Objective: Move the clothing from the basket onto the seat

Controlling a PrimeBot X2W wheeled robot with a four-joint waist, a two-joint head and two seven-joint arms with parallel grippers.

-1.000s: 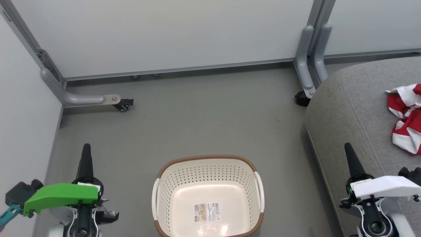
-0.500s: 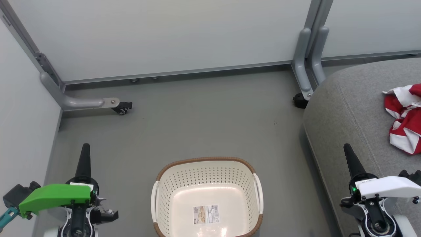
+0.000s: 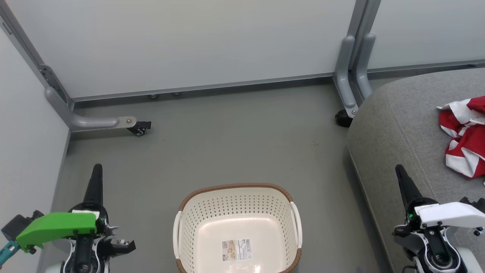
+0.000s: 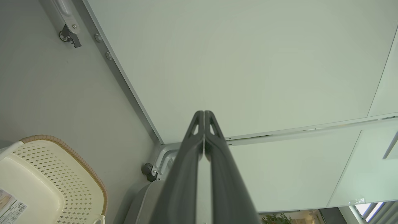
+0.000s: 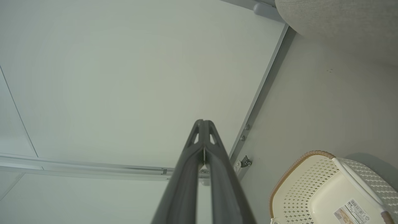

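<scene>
The cream basket (image 3: 182, 227) with its brown rim stands on the floor at the bottom middle, holding nothing but the paper label on its bottom; it also appears as the basket (image 4: 77, 174) and the basket (image 5: 298, 186) in the wrist views. Red clothing (image 3: 460, 132) with white trim lies crumpled on the grey seat (image 3: 394, 125) at the right edge. My left gripper (image 3: 97, 167) is shut with nothing in it, left of the basket. Over the seat's front edge, my right gripper (image 3: 398, 168) is shut too, nothing held. Both pairs of fingers, left gripper (image 4: 203, 112) and right gripper (image 5: 203, 122), press together.
White partition panels on grey frames close off the back and left. Their feet carry castors, one castor (image 3: 138, 129) at left and another castor (image 3: 343, 118) by the seat's corner. Grey floor lies between the basket and the back panel.
The whole head view has drifted slightly: the basket sits lower and the seat and clothing sit a little further left. Both grippers stay shut in place.
</scene>
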